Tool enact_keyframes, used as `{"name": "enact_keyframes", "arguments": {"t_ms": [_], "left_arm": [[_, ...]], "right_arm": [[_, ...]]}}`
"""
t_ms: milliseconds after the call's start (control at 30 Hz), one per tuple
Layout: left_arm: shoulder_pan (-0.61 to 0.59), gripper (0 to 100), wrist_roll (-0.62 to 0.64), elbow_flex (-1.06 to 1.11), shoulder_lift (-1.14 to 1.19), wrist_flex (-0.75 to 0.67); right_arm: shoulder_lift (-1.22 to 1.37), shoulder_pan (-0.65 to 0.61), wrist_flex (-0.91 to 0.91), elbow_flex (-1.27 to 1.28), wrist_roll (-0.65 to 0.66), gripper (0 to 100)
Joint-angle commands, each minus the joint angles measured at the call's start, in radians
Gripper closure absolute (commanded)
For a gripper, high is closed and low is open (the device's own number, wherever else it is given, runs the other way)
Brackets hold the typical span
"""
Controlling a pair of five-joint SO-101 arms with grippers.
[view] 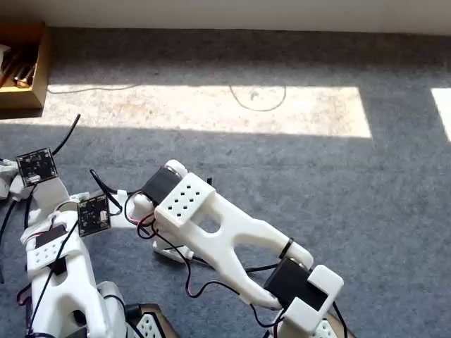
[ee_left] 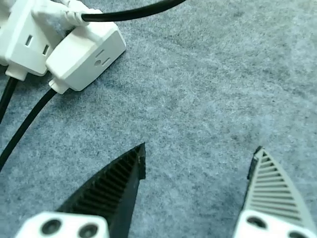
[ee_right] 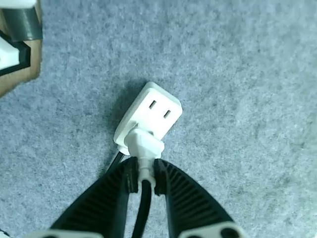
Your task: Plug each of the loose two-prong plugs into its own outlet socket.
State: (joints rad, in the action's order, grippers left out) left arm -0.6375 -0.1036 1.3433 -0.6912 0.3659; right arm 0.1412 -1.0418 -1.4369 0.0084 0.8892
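Your right wrist view shows the right gripper point(ee_right: 144, 174) pinched shut on a white two-prong plug point(ee_right: 143, 144), which is pressed against a white outlet block point(ee_right: 153, 111) on the gray carpet point(ee_right: 237, 74). Your left wrist view shows the left gripper point(ee_left: 200, 148) spread wide and holding nothing, near a second outlet block point(ee_left: 86, 54) with a black cord point(ee_left: 133, 12).

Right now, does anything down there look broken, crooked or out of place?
Nothing looks broken or spilled. The white outlet block lies loose on the grey carpet, with the right gripper shut on the white plug at its side. Whether that plug is fully in, I cannot tell.
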Motion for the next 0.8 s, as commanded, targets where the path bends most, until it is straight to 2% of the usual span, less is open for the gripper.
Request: {"name": "enact_keyframes", "arguments": {"t_ms": [0, 133, 267, 433, 767], "left_arm": [[0.012, 66, -0.006, -0.002, -0.010, -0.017], [0.012, 66, -0.006, -0.002, -0.010, -0.017], [0.012, 66, -0.006, -0.002, -0.010, -0.015], [0.021, 66, -0.008, -0.002, -0.010, -0.015], [0.022, 66, -0.008, -0.002, -0.010, -0.015]], "right_arm": [[0.002, -0.010, 0.010, 0.001, 0.014, 99.1], [0.002, -0.008, 0.004, 0.004, 0.017, 99.1], [0.004, -0.005, -0.079, 0.004, 0.071, 99.1], [0.007, 0.002, -0.073, 0.001, 0.075, 99.1], [0.077, -0.002, 0.085, 0.108, 0.069, 99.1]]}}
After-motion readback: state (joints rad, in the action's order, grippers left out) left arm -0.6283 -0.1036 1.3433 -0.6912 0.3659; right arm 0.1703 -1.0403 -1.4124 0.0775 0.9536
